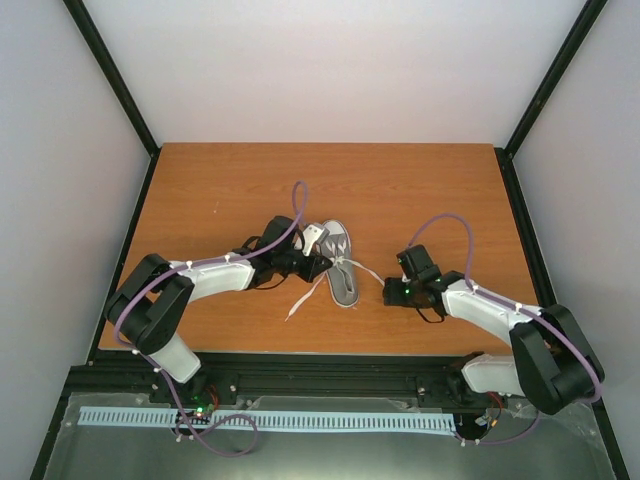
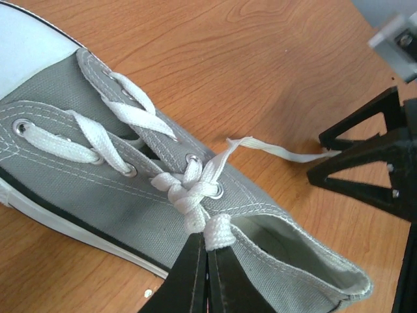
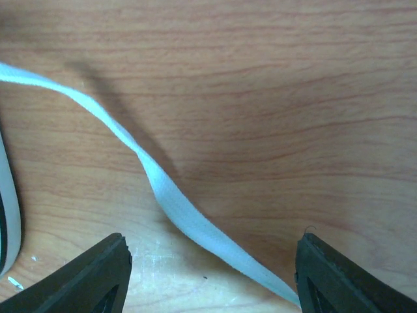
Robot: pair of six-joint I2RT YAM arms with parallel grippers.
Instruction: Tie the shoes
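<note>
The shoe [image 1: 343, 268] is a small grey canvas sneaker with a white toe cap, lying mid-table with its toe pointing away. In the left wrist view the shoe [image 2: 98, 176] shows a first knot in its white laces [image 2: 189, 192]. My left gripper [image 2: 210, 242] is shut on a fold of lace just below that knot, over the shoe's opening. One lace end [image 1: 300, 300] trails toward the near left. The other lace end [image 3: 176, 208] runs right across the wood and passes between the spread fingers of my right gripper [image 3: 214, 244], which is open and low over the table.
The wooden table [image 1: 250, 190] is bounded by a black frame and white walls. Purple cables [image 1: 296, 215] loop over both arms. A perforated pale blue rail [image 1: 260, 420] runs along the near edge behind the arm bases. The right gripper [image 2: 365, 169] stands close to the shoe's heel side.
</note>
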